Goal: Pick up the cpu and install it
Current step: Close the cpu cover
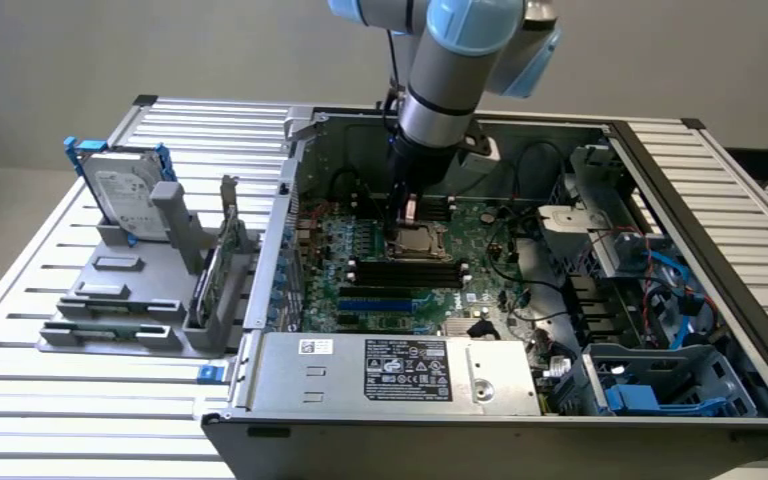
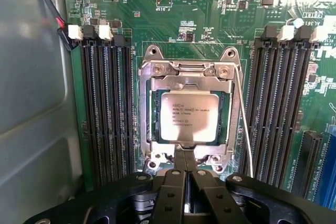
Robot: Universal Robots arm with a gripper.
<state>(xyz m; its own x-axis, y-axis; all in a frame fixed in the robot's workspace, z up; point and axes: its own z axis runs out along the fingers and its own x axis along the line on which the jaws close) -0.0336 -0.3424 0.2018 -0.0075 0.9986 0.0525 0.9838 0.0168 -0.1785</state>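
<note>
The cpu (image 2: 188,115) was a small flat silver square, and it lay flat in its socket on the green board (image 2: 157,24) inside the open computer case (image 1: 704,200). A shiny metal frame (image 2: 152,77) went all around the cpu. In the wrist view, rows of long black memory slots (image 2: 105,108) stood on both sides of the frame. The gripper (image 2: 184,156) was pressed tight shut with nothing between its two black fingers (image 2: 173,182). Its tip sat right at the edge of the cpu, but I could not tell if it touched. In the exterior view, the gripper (image 1: 408,212) hung from the grey and blue arm (image 1: 444,90), which came down into the case from 12 o'clock, right above the cpu (image 1: 419,240). More black slots (image 1: 411,272) lay at 6 o'clock from the cpu, and farther that way was a silver box with a black label (image 1: 398,372). Far off at 9 o'clock, outside the case, a hard drive (image 1: 128,195) stood up in a grey stand (image 1: 117,300) on the striped metal table (image 1: 37,400)
</note>
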